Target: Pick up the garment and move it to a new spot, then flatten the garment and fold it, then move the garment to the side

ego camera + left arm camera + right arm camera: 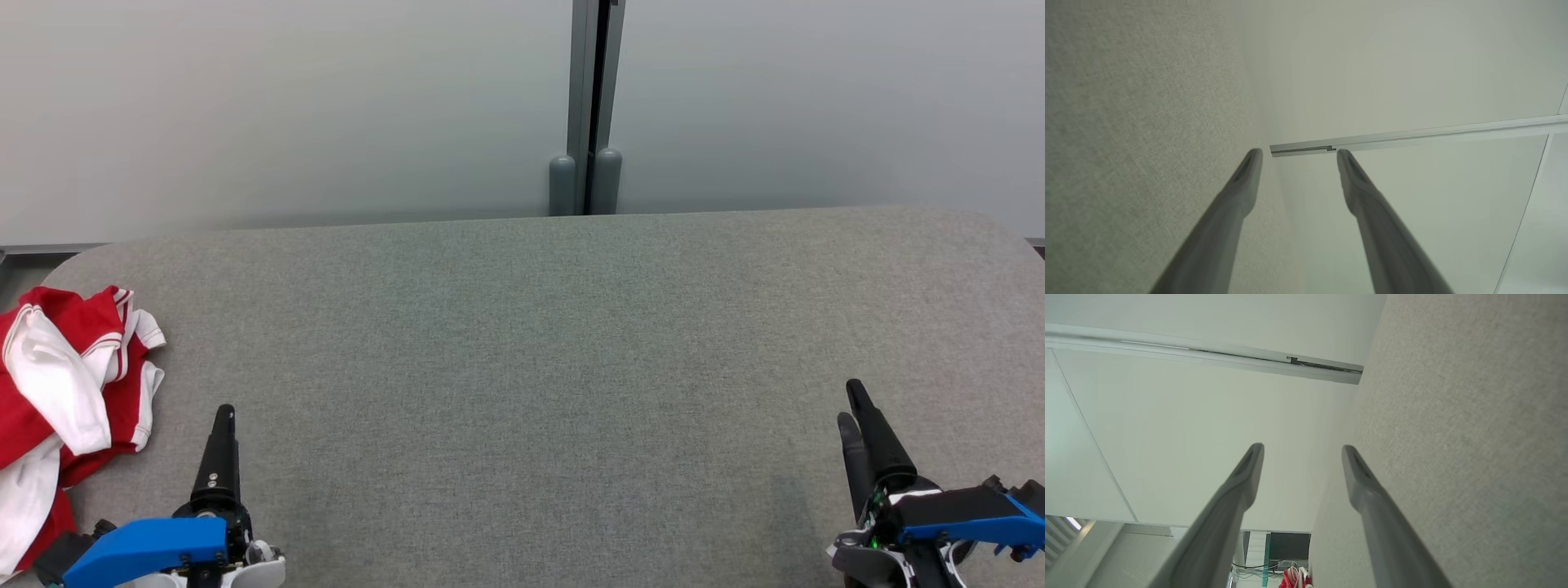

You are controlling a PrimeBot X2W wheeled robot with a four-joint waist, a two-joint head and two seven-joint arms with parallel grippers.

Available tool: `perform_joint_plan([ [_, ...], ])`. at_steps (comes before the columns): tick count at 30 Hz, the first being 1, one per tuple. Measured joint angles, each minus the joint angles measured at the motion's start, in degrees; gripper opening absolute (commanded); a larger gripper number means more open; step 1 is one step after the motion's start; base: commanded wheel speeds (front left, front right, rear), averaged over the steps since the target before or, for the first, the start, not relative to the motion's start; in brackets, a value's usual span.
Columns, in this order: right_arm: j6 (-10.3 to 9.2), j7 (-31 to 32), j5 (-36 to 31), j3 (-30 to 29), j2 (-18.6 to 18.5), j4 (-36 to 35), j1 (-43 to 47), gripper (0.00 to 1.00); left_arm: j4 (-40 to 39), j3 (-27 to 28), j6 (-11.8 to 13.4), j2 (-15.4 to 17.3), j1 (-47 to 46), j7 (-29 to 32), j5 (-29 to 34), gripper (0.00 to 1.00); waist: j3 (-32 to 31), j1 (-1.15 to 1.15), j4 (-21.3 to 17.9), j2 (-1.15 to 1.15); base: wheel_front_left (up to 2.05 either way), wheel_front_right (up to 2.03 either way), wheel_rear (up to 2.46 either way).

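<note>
The left claw (pixel 1298 153) is wide open and holds nothing. So is the right claw (pixel 1302 447). The shirt (pixel 57 392) lies in a red and white heap just left of the left claw, right by the table (pixel 522 343) edge. I think the left claw should turn that way, pinch a top fold and lift high. Between the claws and past their tips, there is lots of table to lay it flat.

- A lab-like test room with office fittings.
- A grey felt-topped table (pixel 571 367) spreads under and ahead of the jaws.
- Frosted partition panels (pixel 286 106) and a metal post (pixel 592 106) stand beyond the jaws' tips.
- Cables (pixel 1251 566) and a dark box (pixel 1289 546) show between the right jaws.
</note>
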Motion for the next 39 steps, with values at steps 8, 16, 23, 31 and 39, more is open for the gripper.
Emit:
perform_joint_plan([
  [8, 0.0, -2.03, -10.37, 0.57, -0.14, 0.67, -0.15, 1.0, -0.08, -0.6, 0.37, -0.01, -0.16, -1.99, 11.02, 1.0, 0.19, 0.0, -0.06, 0.0, 0.0, 0.0, 0.0],
  [16, 0.0, -3.98, -19.29, 1.0, -0.05, 1.87, -0.63, 1.0, 0.18, -1.36, 1.07, -0.01, -0.16, -3.91, 19.53, 1.0, 0.35, 0.0, -0.05, 0.0, 0.0, 0.0, 0.0],
  [23, 0.0, -5.41, -26.13, 0.94, 0.19, 3.12, -1.03, 1.0, 0.99, -1.88, 1.35, 0.0, -0.16, -5.37, 26.54, 1.0, 0.59, 0.0, -0.08, 0.0, 0.0, 0.0, 0.0],
  [31, 0.0, -7.0, -32.94, 0.8, 0.37, 4.38, -1.25, 1.0, 1.66, -2.8, 1.89, 0.01, -0.15, -6.93, 32.77, 1.0, 0.68, 0.0, -0.13, 0.0, 0.0, 0.0, 0.0],
  [39, 0.0, -8.55, -39.5, 1.23, 0.56, 5.31, -1.46, 1.0, 1.88, -3.44, 2.46, 0.03, -0.03, -8.38, 38.86, 1.0, 0.85, 0.0, -0.15, 0.0, 0.0, 0.0, 0.0],
])
